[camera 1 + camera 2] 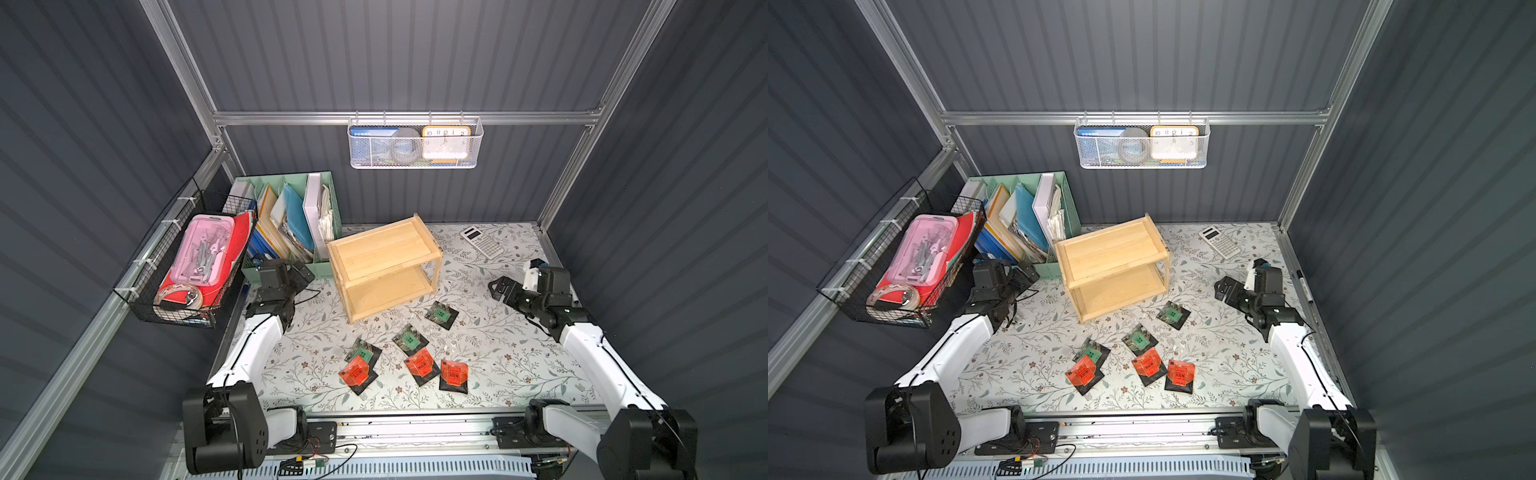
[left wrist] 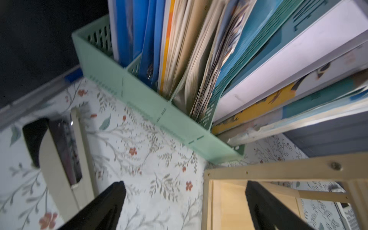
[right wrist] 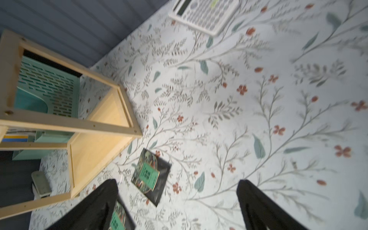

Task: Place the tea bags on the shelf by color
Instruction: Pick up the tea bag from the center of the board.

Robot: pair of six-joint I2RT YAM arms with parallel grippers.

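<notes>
Right tool (image 3: 176, 181), jaws apart, above floral tabletop (image 1: 519, 353), grey ribbed walls (image 1: 415, 62)

shelf (image 1: 384, 249): pale bare wood, smooth, matt.
tea bags (image 1: 421, 366): glossy black film, orange or green paper-like labels.
worktop (image 1: 498, 353): matt cover printed with flowers and leaves.
organizer (image 2: 151, 111): mint plastic, slotted, matt.
wall basket (image 1: 413, 166): white-coated metal mesh.
side basket (image 1: 149, 266): black wire.
frame (image 1: 291, 118): brushed aluminium, dull sheen.
walls (image 1: 415, 62): dark ribbed panels, matt.
calculator (image 1: 482, 242): white plastic.
</notes>
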